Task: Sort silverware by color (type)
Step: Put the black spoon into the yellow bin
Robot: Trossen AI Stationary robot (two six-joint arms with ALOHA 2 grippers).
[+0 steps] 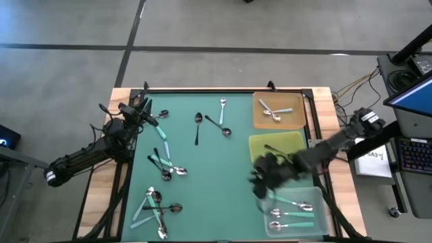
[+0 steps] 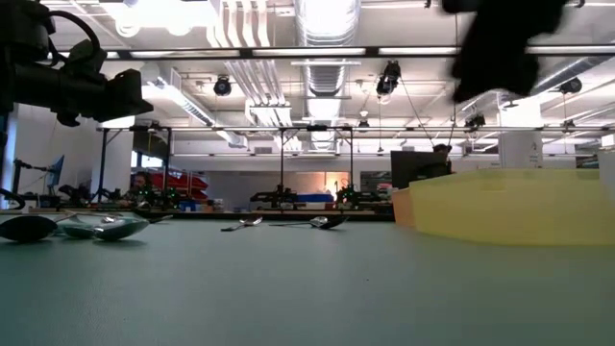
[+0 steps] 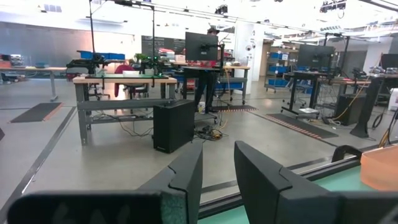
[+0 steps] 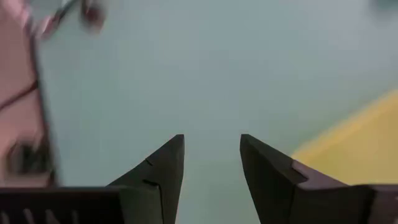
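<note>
Spoons lie scattered on the green mat (image 1: 216, 169): two dark ones (image 1: 197, 125) (image 1: 219, 126), a teal-handled one (image 1: 222, 108), a mixed cluster (image 1: 166, 166) and another cluster (image 1: 155, 206). My left gripper (image 1: 143, 106) (image 3: 217, 163) hovers over the mat's far left corner, open and empty, pointing level into the room. My right gripper (image 1: 262, 181) (image 4: 211, 146) hangs above bare mat, between the yellow tray (image 1: 287, 143) and the clear tray (image 1: 317, 202). It is open, points down and holds nothing.
An orange tray (image 1: 293, 120) at the far right holds silver spoons. The yellow tray holds a dark spoon, and the clear tray at the near right holds teal-handled spoons. A black frame (image 1: 202, 90) edges the mat. The mat's middle (image 1: 216, 196) is bare.
</note>
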